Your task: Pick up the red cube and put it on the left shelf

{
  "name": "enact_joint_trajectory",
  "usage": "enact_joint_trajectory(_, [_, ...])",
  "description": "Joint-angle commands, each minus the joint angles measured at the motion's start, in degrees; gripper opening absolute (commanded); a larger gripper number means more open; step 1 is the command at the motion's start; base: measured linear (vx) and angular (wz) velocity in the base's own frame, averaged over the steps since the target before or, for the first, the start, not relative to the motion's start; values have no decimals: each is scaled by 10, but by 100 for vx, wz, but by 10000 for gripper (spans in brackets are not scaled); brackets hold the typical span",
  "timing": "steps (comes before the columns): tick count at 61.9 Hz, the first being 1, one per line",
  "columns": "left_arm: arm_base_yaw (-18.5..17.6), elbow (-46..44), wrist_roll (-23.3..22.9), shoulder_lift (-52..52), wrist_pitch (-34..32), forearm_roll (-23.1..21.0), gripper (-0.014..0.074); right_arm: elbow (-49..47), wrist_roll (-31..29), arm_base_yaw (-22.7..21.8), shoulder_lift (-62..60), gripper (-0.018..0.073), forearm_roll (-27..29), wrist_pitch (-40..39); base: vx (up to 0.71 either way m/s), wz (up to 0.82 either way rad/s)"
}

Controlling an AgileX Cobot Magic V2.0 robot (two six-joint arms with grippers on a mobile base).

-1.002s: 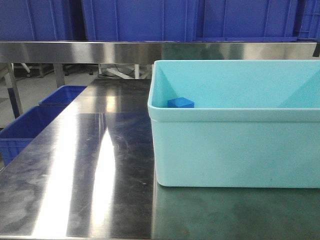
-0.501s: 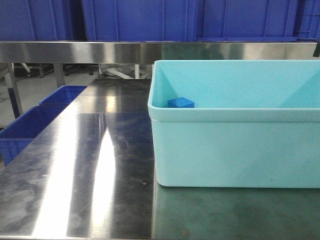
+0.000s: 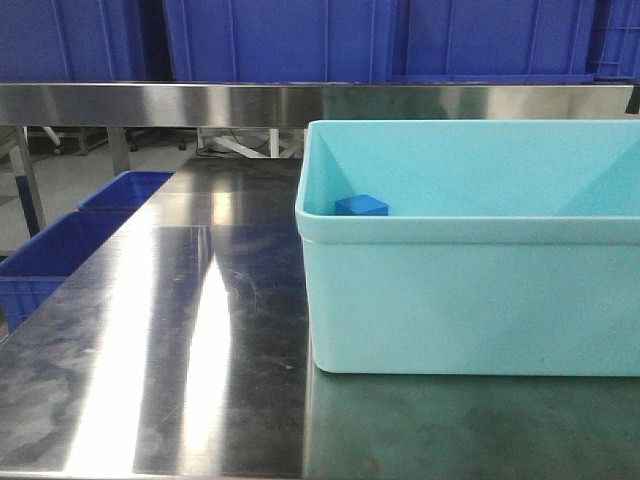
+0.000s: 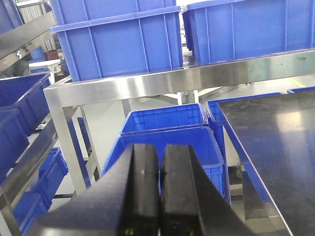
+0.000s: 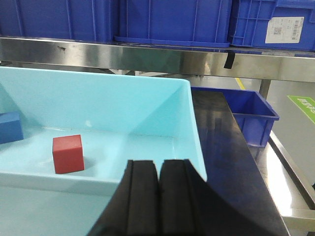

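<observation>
Steel table (image 3: pixel 200 330): red cube (image 5: pixel 68 154) untouched in teal bin (image 5: pixel 162 113), my left gripper (image 4: pixel 161 150) & right gripper (image 5: pixel 157 166) both closed empty, pick + shelving not done.

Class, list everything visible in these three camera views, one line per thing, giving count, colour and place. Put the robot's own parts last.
small red cube: one, red, on the tub's floor, apart from the blue cube
small blue cube: one, blue, inside the tub near its left wall
rectangular plastic tub: one, pale turquoise, on the table's right side
stainless steel table: one, silver, under the tub
steel shelf: one, silver, behind and above the table
upper plastic crates: several, blue, on the shelf
lower plastic crates: at least two, blue, left of the table, below its top
left gripper: one, black, shut, empty
right gripper: one, black, shut, empty, near the tub's front wall
</observation>
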Motion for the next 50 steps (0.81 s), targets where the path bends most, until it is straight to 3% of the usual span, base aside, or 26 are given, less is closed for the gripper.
enact_joint_trajectory(1, [-3, 13, 0, 0, -52, -3, 106, -14, -1, -3, -10, 58, -3, -52, 0, 0])
enact_joint_trajectory(26, [-3, 13, 0, 0, -52, -3, 106, -14, -1, -3, -10, 58, -3, -55, 0, 0])
enact_joint_trajectory(42, [-3, 13, 0, 0, -52, -3, 106, -16, -1, -2, -3, 58, -3, -106, 0, 0])
enact_joint_trajectory(50, [-3, 13, 0, 0, -52, -3, 106, -44, 44, 3, 45, 58, 4, -103, 0, 0])
